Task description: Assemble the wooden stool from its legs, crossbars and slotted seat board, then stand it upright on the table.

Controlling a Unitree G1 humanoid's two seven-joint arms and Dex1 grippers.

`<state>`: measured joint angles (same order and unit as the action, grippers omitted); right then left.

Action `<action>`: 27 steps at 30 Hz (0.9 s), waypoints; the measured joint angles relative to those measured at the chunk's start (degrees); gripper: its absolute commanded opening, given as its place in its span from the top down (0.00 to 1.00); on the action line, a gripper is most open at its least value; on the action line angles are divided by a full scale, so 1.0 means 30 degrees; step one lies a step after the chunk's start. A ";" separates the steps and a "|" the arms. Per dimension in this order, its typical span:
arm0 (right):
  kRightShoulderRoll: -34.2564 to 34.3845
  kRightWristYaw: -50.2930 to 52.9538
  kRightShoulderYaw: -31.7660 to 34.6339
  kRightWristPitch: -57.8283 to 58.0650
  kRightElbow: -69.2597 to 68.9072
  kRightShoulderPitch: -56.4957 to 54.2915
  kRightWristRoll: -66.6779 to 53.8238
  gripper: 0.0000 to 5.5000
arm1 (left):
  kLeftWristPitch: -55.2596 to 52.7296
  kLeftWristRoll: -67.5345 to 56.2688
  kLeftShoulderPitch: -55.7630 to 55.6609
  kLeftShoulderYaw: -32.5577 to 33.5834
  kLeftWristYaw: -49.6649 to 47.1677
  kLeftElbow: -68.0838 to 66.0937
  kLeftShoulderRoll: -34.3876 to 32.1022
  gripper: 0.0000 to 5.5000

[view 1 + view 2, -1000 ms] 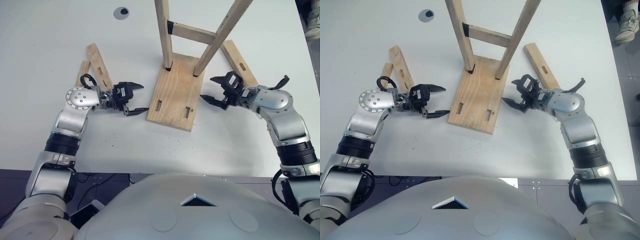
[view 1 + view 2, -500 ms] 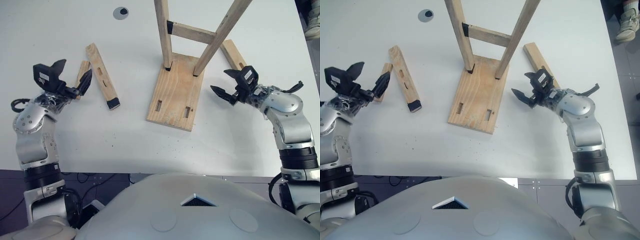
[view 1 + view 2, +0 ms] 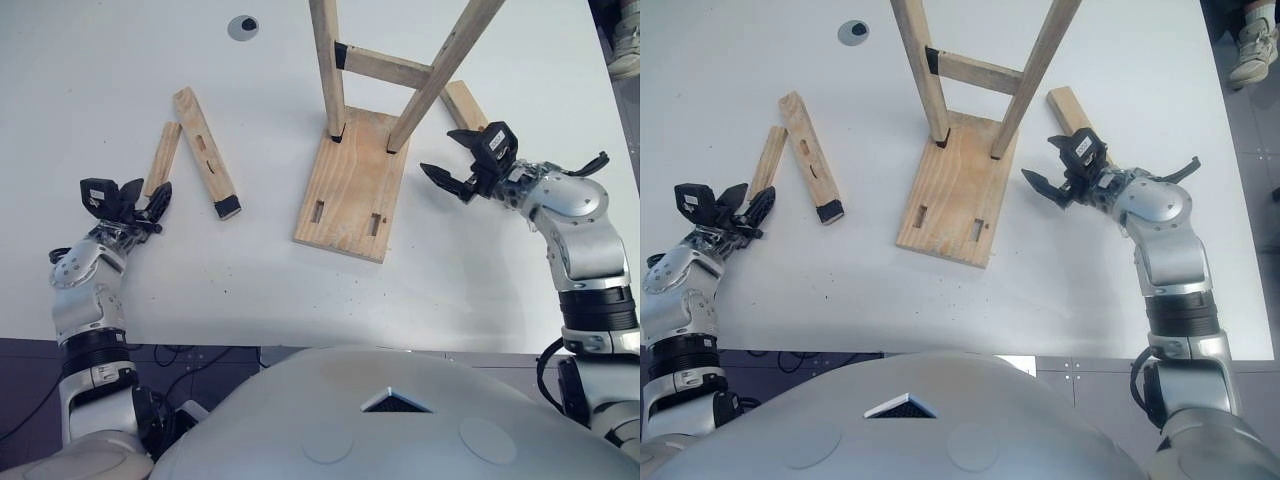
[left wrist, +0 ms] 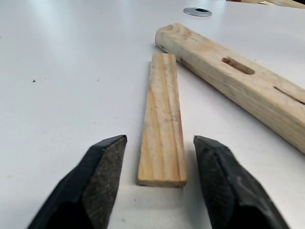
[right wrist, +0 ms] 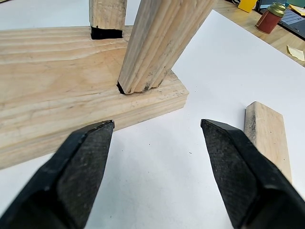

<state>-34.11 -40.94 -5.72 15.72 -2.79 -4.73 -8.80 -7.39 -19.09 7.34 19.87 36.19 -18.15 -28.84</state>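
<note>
The slotted seat board [image 3: 345,185] lies flat on the white table. Two legs [image 3: 327,65] [image 3: 440,70] stand in its far slots, joined by a crossbar [image 3: 385,66]. A loose slotted leg [image 3: 205,152] with a black tip lies left of the board, with a short crossbar [image 3: 162,158] beside it. Another loose leg [image 3: 465,105] lies right of the board. My left gripper [image 3: 135,200] is open, its fingers either side of the short crossbar's [image 4: 163,124] near end. My right gripper [image 3: 442,155] is open and empty, just right of the board's far right corner [image 5: 157,90].
A grey disc [image 3: 242,26] sits in the table at the far left. The table's front edge [image 3: 300,345] runs close below both arms. Bare table [image 3: 250,270] lies in front of the seat board.
My left gripper has left the seat board's left side, swung out to the left and settled at the short crossbar's near end. My right gripper has drawn back a little toward the board's far right corner.
</note>
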 measured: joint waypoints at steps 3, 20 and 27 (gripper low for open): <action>0.0004 0.0054 0.0001 0.0001 0.0000 0.0003 0.0000 0.39 | 0.0026 -0.0018 0.0086 -0.0005 0.0122 0.0027 -0.0027 0.70; 0.0129 -0.1320 0.4520 0.8555 -0.4343 -0.1304 -1.4906 0.39 | 0.2589 -0.2162 -0.4505 0.0902 -0.2312 0.7477 0.0701 0.77; 0.5768 0.9348 0.5259 1.0147 -0.4555 -0.8088 -2.3699 0.39 | 0.1673 -0.2298 -0.6421 -0.4778 -0.1052 1.3276 0.1621 0.77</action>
<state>-16.81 -12.90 10.05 46.16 -16.45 -29.00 -79.89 -2.37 -25.98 -11.92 5.54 33.04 21.68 -23.98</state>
